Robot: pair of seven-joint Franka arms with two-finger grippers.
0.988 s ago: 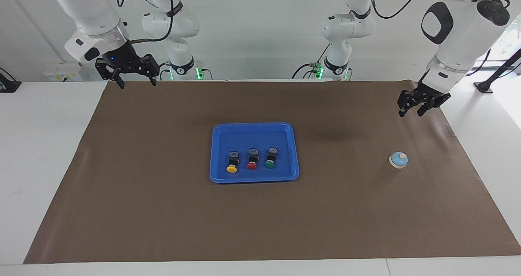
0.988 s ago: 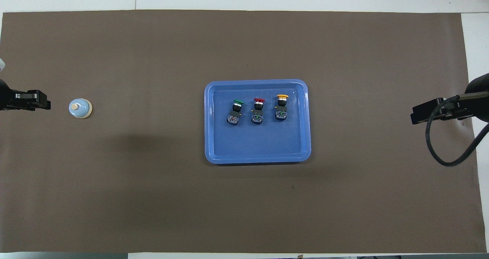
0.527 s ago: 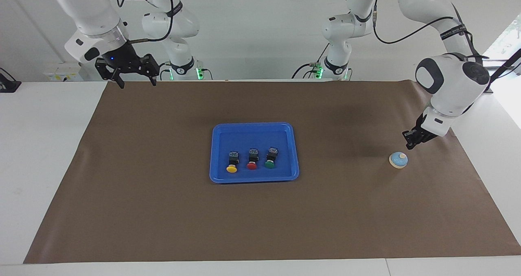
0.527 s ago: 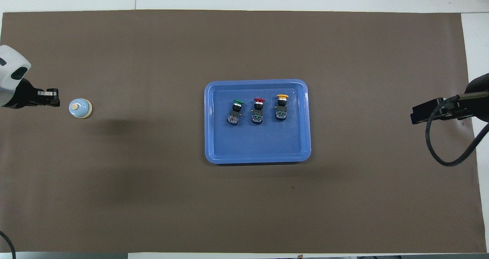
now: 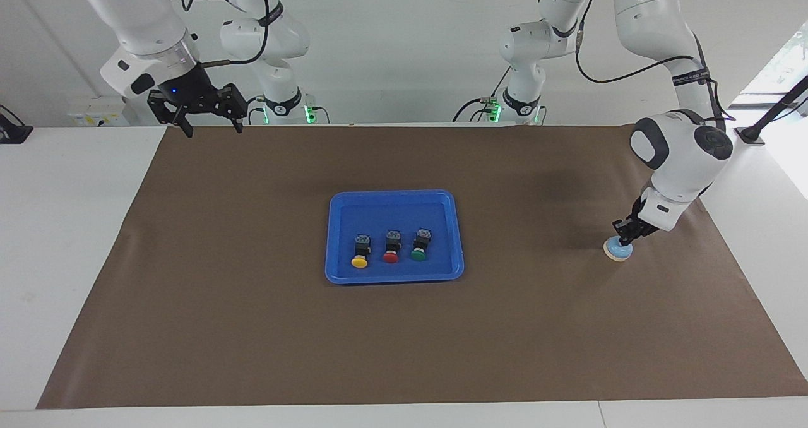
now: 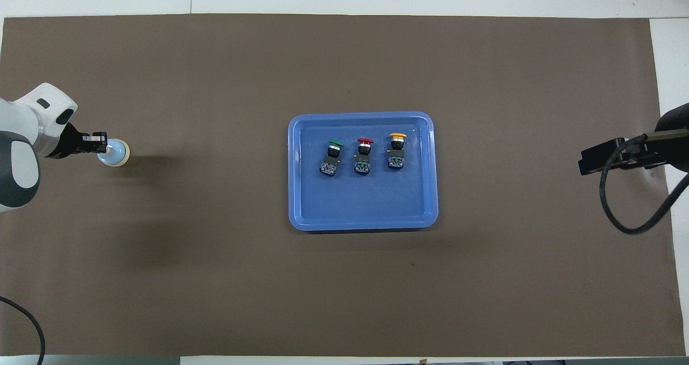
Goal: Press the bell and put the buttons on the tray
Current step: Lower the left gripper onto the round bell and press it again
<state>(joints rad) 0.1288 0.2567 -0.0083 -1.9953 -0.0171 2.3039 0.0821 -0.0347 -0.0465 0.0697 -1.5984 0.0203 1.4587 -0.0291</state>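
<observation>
The light-blue bell [image 5: 615, 250] [image 6: 117, 154] sits on the brown mat toward the left arm's end of the table. My left gripper [image 5: 623, 239] [image 6: 105, 147] is shut, with its fingertips down on the bell's top, so the knob is hidden. In the blue tray [image 5: 341, 273] [image 6: 301, 214] at the mat's middle lie three buttons in a row: yellow [image 5: 359, 261] [image 6: 398, 137], red [image 5: 391, 257] [image 6: 365, 141] and green [image 5: 418, 255] [image 6: 335, 144]. My right gripper [image 5: 209, 124] [image 6: 586, 165] hangs open above the mat's edge at the right arm's end, holding nothing.
A brown mat [image 5: 252, 327] covers most of the white table [image 5: 69, 238]. A black cable [image 6: 619, 214] loops from the right arm over the mat's end. The left arm's white wrist [image 5: 678, 156] leans over the mat beside the bell.
My left gripper shut its fingers, came down from above the mat's end and settled on the bell's top. The right arm, the tray and the buttons have not moved.
</observation>
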